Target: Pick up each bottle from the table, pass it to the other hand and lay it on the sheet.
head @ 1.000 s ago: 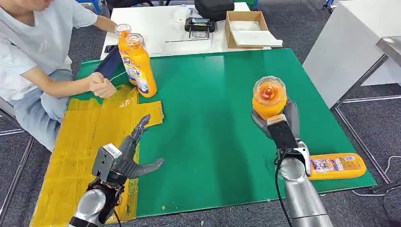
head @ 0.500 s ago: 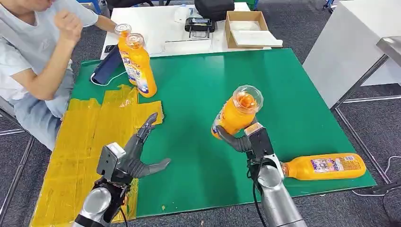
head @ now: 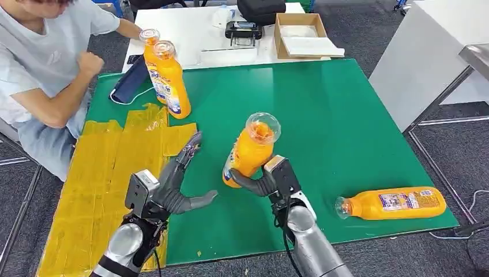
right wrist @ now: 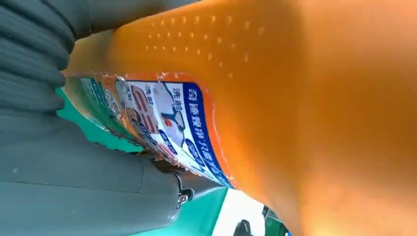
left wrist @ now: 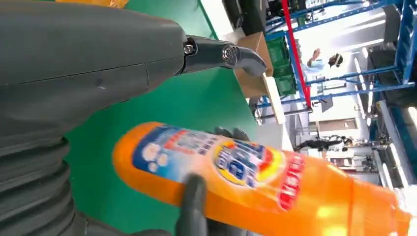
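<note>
**Handover in mid-air: bottle carried toward the waiting left hand**

The right hand point(head: 266, 180) grips an orange detergent bottle point(head: 249, 151) low on its body, holding it above the green desk point(head: 323, 109) with its clear cap tilted up and away from the robot. The left hand point(head: 173, 187) waits just beside it, palm turned toward the bottle.

To pass it well, I judge the bottle's labelled body should be brought squarely into the left palm, above the right hand's grip, so the two hands do not crowd the same stretch. The left hand should close firmly before the right lets go; the plastic looks smooth and the bottle seems full, so a loose hold could let it slip. From there the yellow sheet point(head: 104, 167) lies close on the left, a short carry.

The left hand's fingers point(head: 187, 154) are spread wide apart and hold nothing; the left wrist view shows the bottle close in front of the palm, though whether anything touches it yet I cannot tell. The right hand's fingers point(head: 245, 183) are wrapped tight around the bottle's lower body.

Another orange bottle point(head: 395, 202) lies on its side near the desk's right edge, and two more point(head: 167, 78) stand at the far left by the sheet.
</note>
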